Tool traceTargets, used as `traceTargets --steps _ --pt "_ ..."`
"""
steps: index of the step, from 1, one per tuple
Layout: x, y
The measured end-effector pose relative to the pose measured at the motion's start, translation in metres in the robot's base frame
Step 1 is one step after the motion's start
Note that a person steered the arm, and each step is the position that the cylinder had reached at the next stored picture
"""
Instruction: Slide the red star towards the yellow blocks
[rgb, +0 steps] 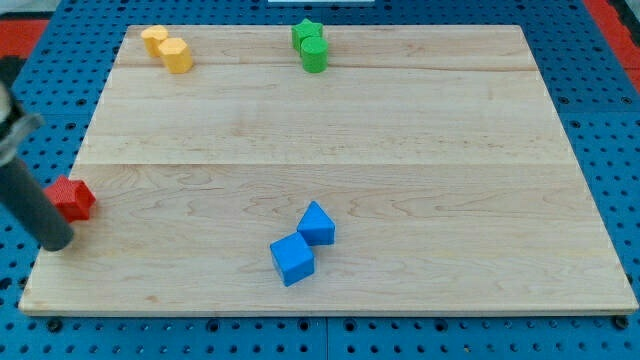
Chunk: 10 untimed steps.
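The red star (73, 199) sits at the board's left edge, about halfway down. Two yellow blocks stand touching at the top left: one (154, 40) and a hexagon-like one (177, 56) just right and below it. My tip (56, 243) is at the lower end of the dark rod, just below and left of the red star, very close to it or touching it.
A green star (307, 33) and a green cylinder (314, 55) stand together at the top centre. A blue cube (292, 259) and a blue block (317, 224) touch near the bottom centre. The wooden board (400, 150) lies on a blue pegboard.
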<state>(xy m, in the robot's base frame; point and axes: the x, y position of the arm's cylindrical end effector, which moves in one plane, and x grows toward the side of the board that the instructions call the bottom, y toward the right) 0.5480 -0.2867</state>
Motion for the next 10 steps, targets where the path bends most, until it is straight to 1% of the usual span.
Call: traceTargets --steps 1,2,3,4,5,7,8,9,10 --pt "-0.015 -0.015" --pt "-0.063 0.007" --pt "-0.069 0.055" --pt "-0.032 0.059" --pt "-0.059 0.076" --pt "-0.157 0.084" --pt "-0.185 0.083" --pt "-0.166 0.094" --pt "-0.198 0.066"
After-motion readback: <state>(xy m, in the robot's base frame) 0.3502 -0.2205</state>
